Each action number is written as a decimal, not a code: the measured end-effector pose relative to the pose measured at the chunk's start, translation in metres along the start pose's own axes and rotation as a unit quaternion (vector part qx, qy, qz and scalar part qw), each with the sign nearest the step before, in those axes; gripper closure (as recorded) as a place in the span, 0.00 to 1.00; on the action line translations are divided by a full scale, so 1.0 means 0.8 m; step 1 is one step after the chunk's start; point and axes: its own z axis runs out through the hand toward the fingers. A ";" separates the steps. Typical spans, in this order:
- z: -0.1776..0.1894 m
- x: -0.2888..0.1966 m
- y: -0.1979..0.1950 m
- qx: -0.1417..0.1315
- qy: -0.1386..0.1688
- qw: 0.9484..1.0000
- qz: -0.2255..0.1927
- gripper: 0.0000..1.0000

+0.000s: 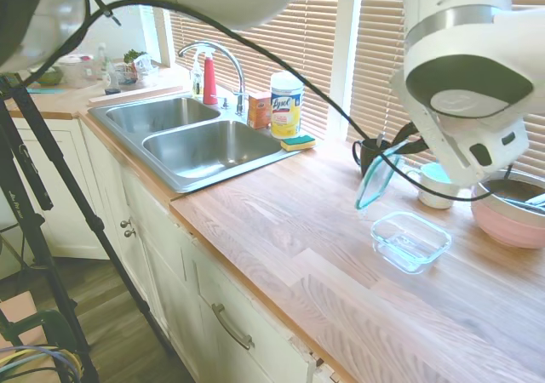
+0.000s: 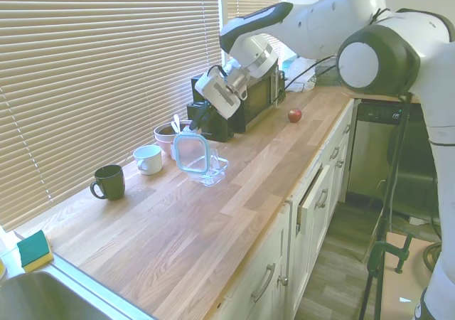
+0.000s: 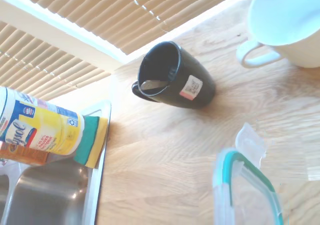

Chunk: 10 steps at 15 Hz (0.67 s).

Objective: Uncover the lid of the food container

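Clear plastic lid with teal rim hung tilted on edge, clamped in the gripper, clear of the food container. Container sat open on the worktop, toward the window edge, near the white cup and the pink bowl. Lid hovered just above and beside the container, not touching as far as could be seen. Judgement: removal step essentially done; next move calls for carrying the lid aside to bare worktop and releasing it flat.
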 end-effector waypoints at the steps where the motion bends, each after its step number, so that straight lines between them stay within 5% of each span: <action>1: 0.006 -0.009 -0.005 -0.014 0.003 1.000 -0.009 1.00; 5: 0.047 -0.073 -0.054 -0.105 0.053 0.990 -0.077 1.00; 10: 0.132 -0.149 -0.075 -0.207 0.123 0.959 -0.148 1.00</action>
